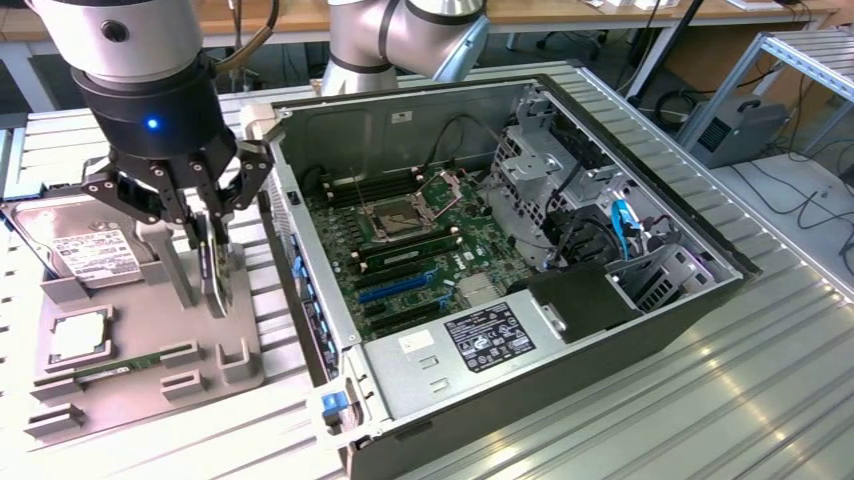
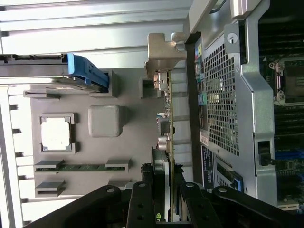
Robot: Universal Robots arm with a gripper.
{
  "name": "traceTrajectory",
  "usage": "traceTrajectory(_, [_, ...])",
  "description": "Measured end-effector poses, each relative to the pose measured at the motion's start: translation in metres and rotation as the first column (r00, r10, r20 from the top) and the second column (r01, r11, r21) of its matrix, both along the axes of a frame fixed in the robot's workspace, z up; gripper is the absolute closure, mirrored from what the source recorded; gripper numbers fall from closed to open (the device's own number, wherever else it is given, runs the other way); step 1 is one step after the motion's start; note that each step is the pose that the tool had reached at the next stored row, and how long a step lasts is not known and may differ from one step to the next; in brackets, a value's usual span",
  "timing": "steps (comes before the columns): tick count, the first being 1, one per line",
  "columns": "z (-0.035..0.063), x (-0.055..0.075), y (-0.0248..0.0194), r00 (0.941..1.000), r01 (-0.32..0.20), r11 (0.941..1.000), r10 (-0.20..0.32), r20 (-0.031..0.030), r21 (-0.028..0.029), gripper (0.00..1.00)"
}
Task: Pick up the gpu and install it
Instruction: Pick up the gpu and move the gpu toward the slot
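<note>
Tool (image 1: pixel 207 238) had its fingers pinched on the top edge of the graphics card (image 1: pixel 215 282). The card stood upright on its edge over the grey tray (image 1: pixel 147 385), just beside the open computer case (image 1: pixel 641 330). Couldn't tell if it was still touching the tray.

A ribbed metal tabletop (image 1: pixel 747 400) is seen from three to six o'clock in the exterior view, streaked with reflected light. A wooden desk (image 1: pixel 561 12) is set along twelve o'clock. At two o'clock an aluminium frame (image 1: pixel 801 55) is stood over a grey box (image 1: pixel 738 128), and cables (image 1: pixel 814 200) are strewn across the pale floor (image 1: pixel 750 178).
</note>
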State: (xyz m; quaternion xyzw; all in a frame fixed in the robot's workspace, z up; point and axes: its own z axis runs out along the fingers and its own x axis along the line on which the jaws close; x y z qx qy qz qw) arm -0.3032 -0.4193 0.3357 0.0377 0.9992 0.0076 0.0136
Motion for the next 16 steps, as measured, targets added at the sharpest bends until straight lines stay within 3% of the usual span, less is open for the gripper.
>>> traceTrajectory(16, [0.0067,0.0,0.0,1.0,0.0,1.0,0.0,0.0,0.0,0.73])
